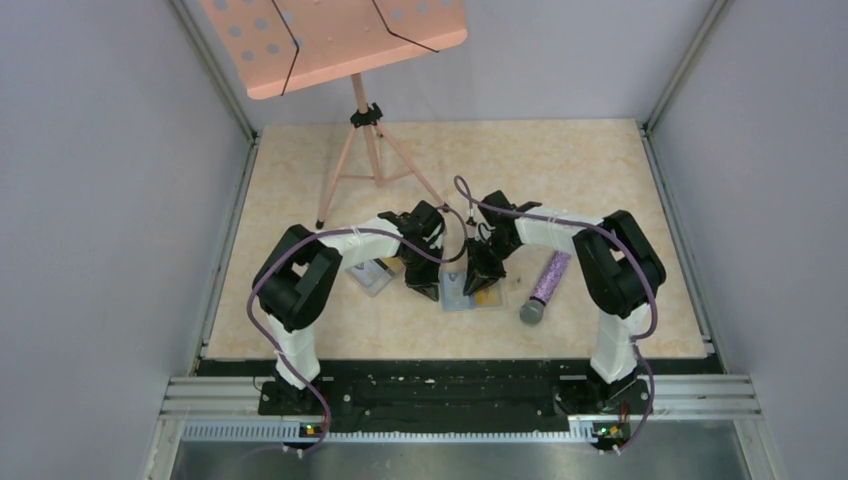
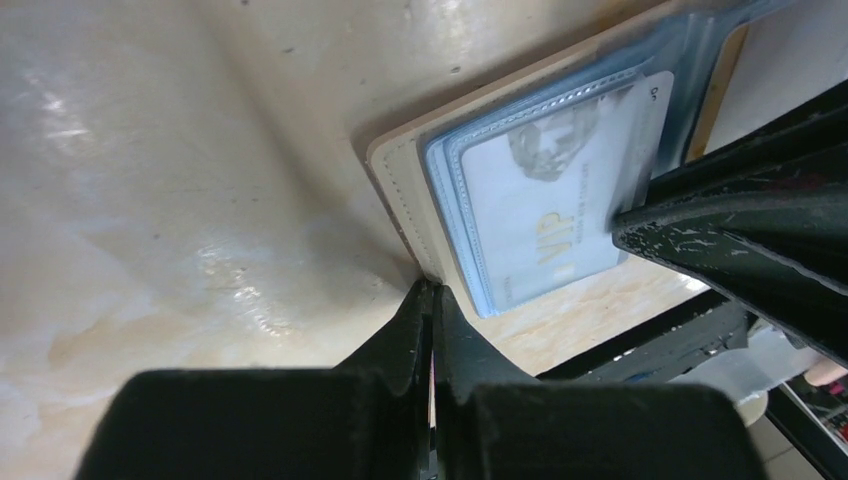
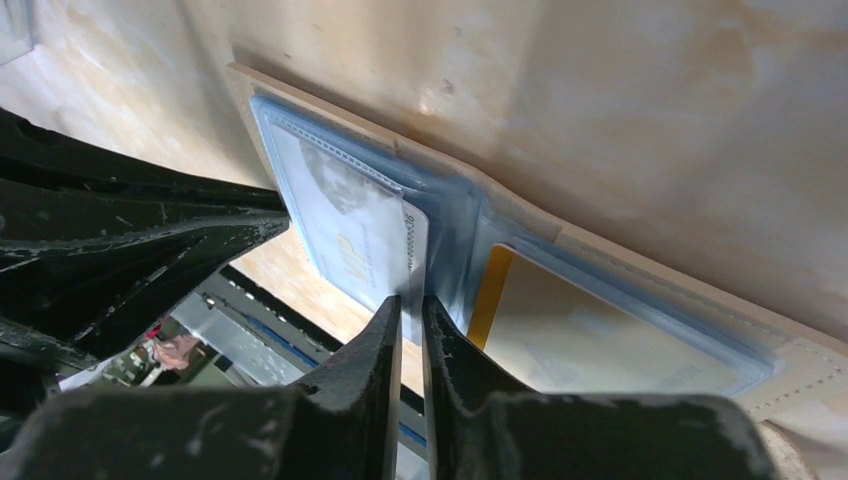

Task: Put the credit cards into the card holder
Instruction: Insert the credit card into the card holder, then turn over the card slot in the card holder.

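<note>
The tan card holder [image 1: 462, 297] lies open on the table, light blue sleeves up. In the left wrist view my left gripper [image 2: 432, 287] is shut on the corner of its tan edge [image 2: 398, 185]. A white printed credit card [image 2: 550, 205] sits partly inside the left clear sleeve. In the right wrist view my right gripper [image 3: 412, 298] is shut on that white card's [image 3: 350, 235] outer edge. A gold-yellow card [image 3: 600, 330] lies in the right-hand pocket of the card holder [image 3: 650, 268]. In the top view my left gripper [image 1: 424, 286] and right gripper [image 1: 483, 280] meet over the holder.
A clear plastic box [image 1: 372, 275] holding cards lies just left of the left gripper. A purple glitter microphone [image 1: 546, 285] lies right of the holder. A pink music stand on a tripod [image 1: 366, 140] stands at the back. Grey walls enclose the table.
</note>
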Tool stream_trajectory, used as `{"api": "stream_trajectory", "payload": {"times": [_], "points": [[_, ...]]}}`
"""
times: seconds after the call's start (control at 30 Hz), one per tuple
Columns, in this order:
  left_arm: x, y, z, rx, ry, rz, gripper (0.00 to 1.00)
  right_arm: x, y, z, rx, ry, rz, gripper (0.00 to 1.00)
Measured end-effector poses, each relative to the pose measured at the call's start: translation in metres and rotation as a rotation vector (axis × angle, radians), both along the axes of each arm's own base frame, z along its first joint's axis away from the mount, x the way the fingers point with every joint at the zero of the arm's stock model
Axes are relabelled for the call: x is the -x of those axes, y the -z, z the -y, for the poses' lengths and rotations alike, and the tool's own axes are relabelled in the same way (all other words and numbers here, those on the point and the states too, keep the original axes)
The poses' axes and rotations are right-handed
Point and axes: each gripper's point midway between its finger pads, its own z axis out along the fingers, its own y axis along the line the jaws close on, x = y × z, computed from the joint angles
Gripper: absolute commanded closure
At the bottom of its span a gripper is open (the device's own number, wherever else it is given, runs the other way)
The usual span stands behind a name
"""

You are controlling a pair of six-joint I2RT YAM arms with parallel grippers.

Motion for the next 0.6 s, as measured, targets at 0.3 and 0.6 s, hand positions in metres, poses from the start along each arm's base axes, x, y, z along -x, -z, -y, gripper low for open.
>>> {"api": "stream_trajectory", "payload": {"times": [0.3,0.6], "points": [[-0.01,-0.006,-0.017,-0.102,-0.007,0.056,0.65,0.002,-0.003,-0.011,-0.015,-0.027,0.013,0.66],[-0.015,-0.046,0.01,0.092,-0.016,0.101,0.6,-0.001,-0.011,-0.009,-0.012,-0.032,0.053,0.77]]}}
